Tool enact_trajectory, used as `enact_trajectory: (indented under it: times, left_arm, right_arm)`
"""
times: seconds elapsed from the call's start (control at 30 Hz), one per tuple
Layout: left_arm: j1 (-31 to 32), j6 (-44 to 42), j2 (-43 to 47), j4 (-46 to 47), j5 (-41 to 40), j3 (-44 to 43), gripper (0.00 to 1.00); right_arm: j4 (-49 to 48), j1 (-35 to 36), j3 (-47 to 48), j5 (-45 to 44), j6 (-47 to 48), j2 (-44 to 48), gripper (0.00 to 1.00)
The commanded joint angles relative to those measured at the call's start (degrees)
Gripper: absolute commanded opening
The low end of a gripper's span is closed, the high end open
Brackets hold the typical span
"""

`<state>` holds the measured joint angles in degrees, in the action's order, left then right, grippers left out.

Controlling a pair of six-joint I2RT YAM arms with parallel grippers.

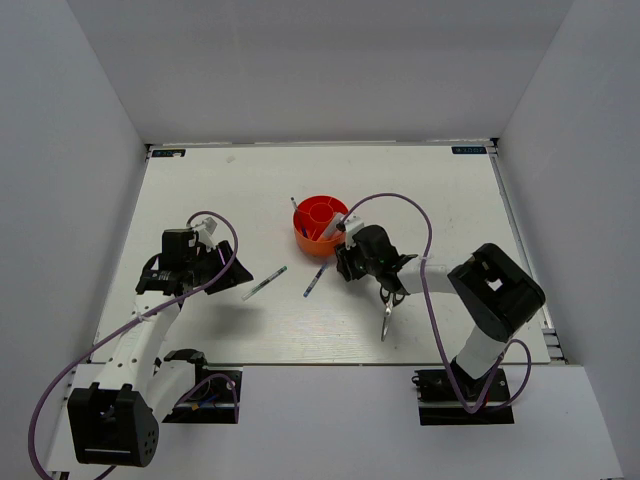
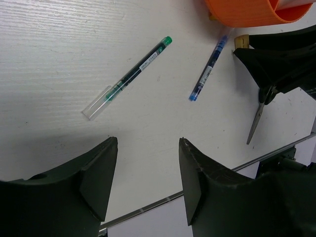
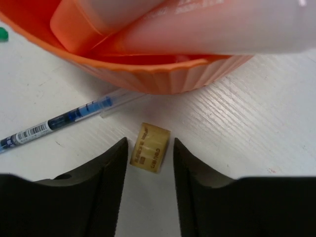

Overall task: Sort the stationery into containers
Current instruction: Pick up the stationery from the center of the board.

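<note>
The orange organizer (image 3: 168, 79) wall stands right in front of my right gripper (image 3: 149, 144) and blocks the way. An eraser (image 3: 150, 154) fills the gap between its fingers. My left gripper (image 2: 147, 143) has bare table (image 2: 59, 49) ahead, up to a green pen (image 2: 133, 74).

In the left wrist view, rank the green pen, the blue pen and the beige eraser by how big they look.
1. green pen, longest.
2. blue pen, clearly shorter.
3. beige eraser, by far the smallest, only partly showing.
</note>
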<state>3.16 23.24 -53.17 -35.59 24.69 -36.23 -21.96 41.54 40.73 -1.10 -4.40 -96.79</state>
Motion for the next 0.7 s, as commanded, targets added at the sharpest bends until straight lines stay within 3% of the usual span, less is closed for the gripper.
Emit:
enact_trajectory:
  times: [0.0, 0.13, 0.27, 0.4, 0.5, 0.67]
  left_arm:
    - [-0.26, -0.83, 0.17, 0.35, 0.54, -0.07, 0.63]
    - [-0.08, -0.75, 0.26, 0.17, 0.36, 0.02, 0.63]
    - [-0.26, -0.83, 0.52, 0.17, 0.19, -0.07, 0.63]
    - [-0.26, -0.92, 0.7, 0.17, 0.01, 0.1, 0.63]
    - [-0.26, -0.92, 0.52, 0.35, 0.18, 0.02, 0.63]
    - [-0.17, -0.74, 0.43, 0.44, 0.62, 0.19, 0.63]
  right_arm:
    - [-0.28, 0.74, -0.21, -4.6, -0.78, -0.77, 0.43]
    - [-0.19, 1.26, -2.5, -6.54, 1.32, 1.25, 0.18]
    - [1.56, 1.44, -3.82, -7.33, 2.73, 5.63, 0.03]
    - [5.33, 0.74, -3.82, -8.56, 6.14, 11.68, 0.0]
    - [10.87, 0.04, -0.84, -14.35, 11.24, 15.48, 0.0]
    - [15.62, -2.33, 5.31, -19.46, 18.99, 16.55, 0.0]
